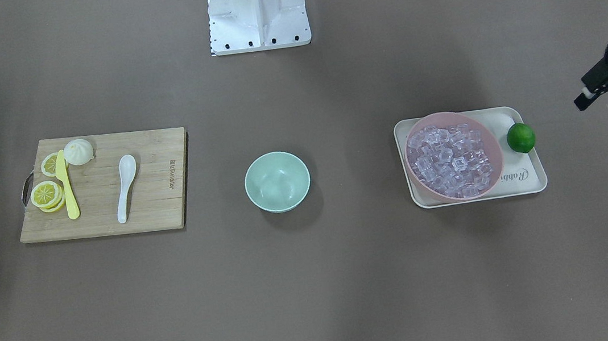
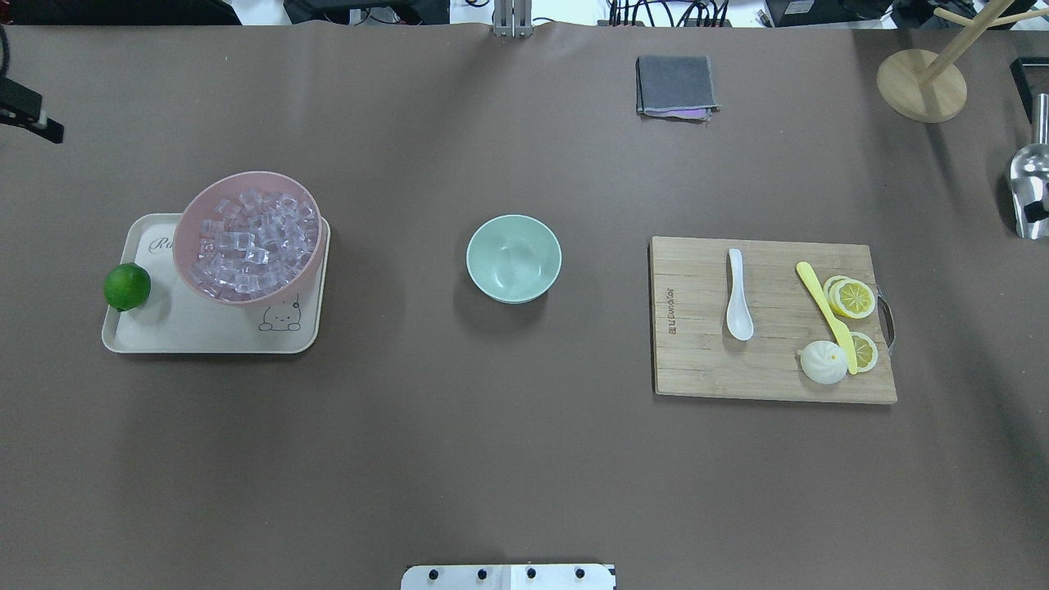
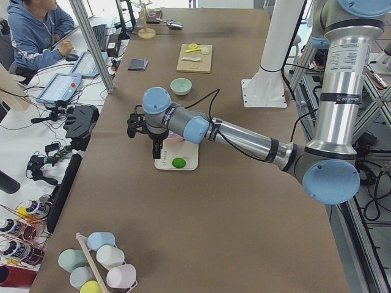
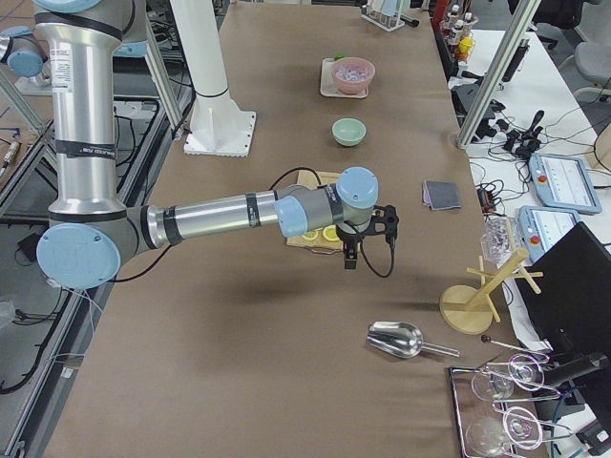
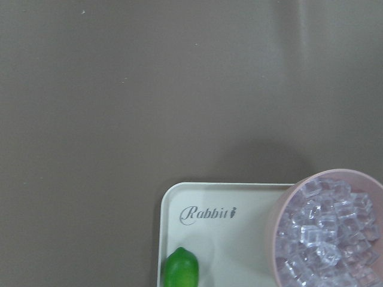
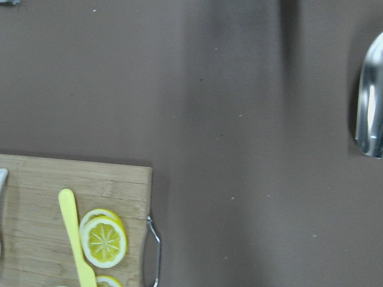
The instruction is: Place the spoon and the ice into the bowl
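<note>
Heads up, nothing's done yet as far as I can see. The bowl (image 2: 514, 258) sits empty mid-bench. The spoon (image 2: 738, 295) lies on the board (image 2: 737, 373), well off to the bowl's right-arm side, scoop end toward the robot. A yellow knife (image 2: 826, 315) and lemon slices (image 2: 852, 297) lie farther out from the bowl. The ice (image 2: 254, 242) is all heaped in the pink bowl (image 2: 187, 215). That one sits on a tray (image 2: 205, 336) well off to the bowl's other side, and there's a lime (image 2: 127, 286) at the tray's outer edge. So both halves are left for you: spoon in, ice in.

Your left pincer (image 1: 602, 101) hangs out past the tray, farther from the bowl than the lime. Its fingers look spread wide with nothing between them. The right pincer (image 4: 366, 243) is up in the air beyond the board's handle end, on the side away from the bowl. Only the side camera really catches it, but it's wide open.

On views: the front camera is the one that shows the left pincer's fingers; overhead only clips a black bit at its edge. Neither wrist cam shows the bowl or its own fingers. The left wrist cam looks down on the tray corner, the lime and part of the ice. The right wrist cam gets the board's handle end, the knife, a lemon slice and a metal scoop (image 6: 371, 101) that the front view misses altogether. The spoon is barely a sliver at that frame's edge.
</note>
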